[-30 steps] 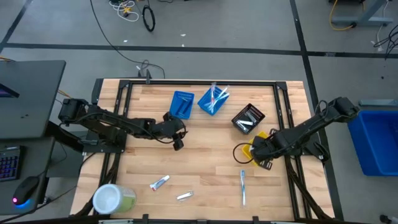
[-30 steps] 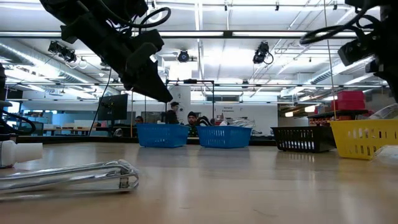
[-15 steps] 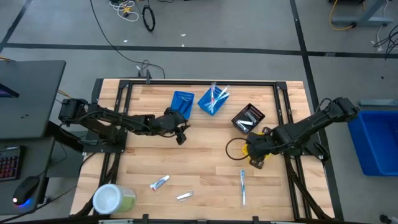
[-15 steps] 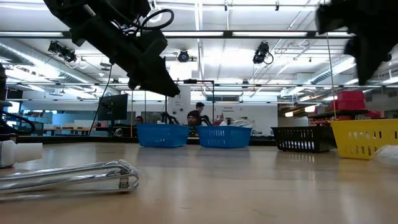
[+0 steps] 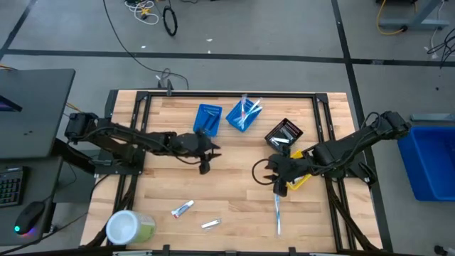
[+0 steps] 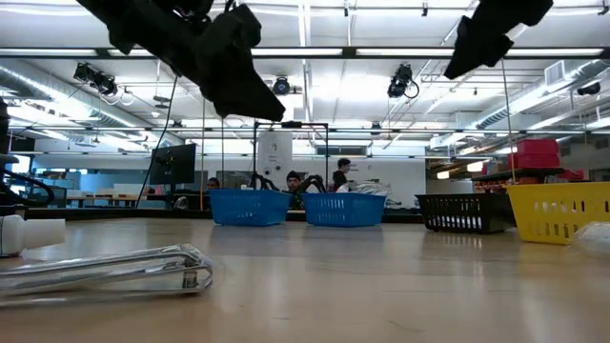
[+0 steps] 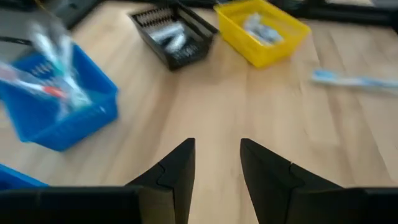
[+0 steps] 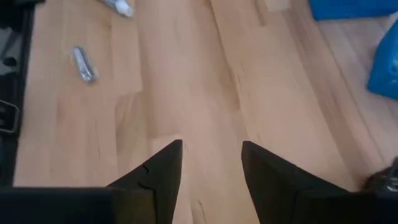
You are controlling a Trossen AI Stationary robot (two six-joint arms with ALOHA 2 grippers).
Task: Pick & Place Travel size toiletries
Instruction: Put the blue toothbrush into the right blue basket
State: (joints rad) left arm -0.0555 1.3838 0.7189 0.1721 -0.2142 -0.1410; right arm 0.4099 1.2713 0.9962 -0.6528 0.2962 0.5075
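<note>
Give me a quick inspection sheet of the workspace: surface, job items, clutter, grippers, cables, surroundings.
Surface: wooden table, dark frame round its edge.
Job's things: toothbrush, white tube and a silvery item loose on the near side; more items in the two blue bins, black bin and yellow bin.
Clutter: round white-and-green container at the near left corner.
Grippers: left gripper mid-table, open, empty; right gripper beside the yellow bin, open, empty.
Cables: loops on the floor beyond the table.
Surroundings: people far behind the table in the low view.
</note>
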